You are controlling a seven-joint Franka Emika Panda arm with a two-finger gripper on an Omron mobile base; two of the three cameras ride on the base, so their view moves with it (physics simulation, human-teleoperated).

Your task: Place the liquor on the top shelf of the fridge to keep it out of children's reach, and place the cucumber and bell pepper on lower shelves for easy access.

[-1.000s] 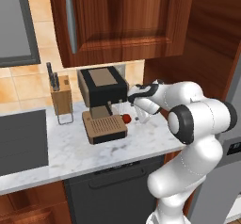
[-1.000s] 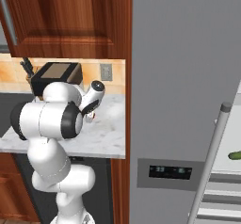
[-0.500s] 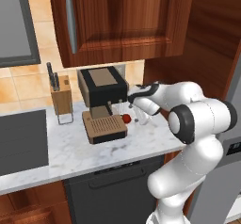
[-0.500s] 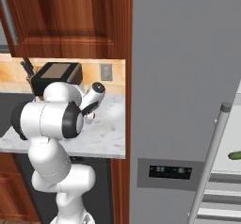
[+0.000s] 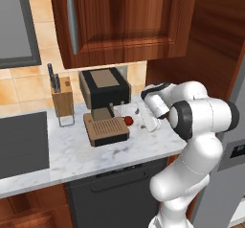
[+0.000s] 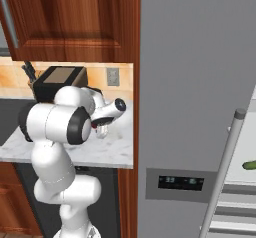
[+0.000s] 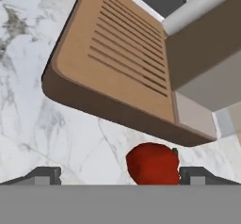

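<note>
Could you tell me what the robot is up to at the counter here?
The white arm is reaching over the marble counter with its gripper open, fingertips either side of a small glossy red bell pepper lying beside the wooden drip tray of the black coffee machine. It has not closed on the pepper. To the right stands the tall grey fridge; a dark green cucumber already lies on a white shelf inside it.
</note>
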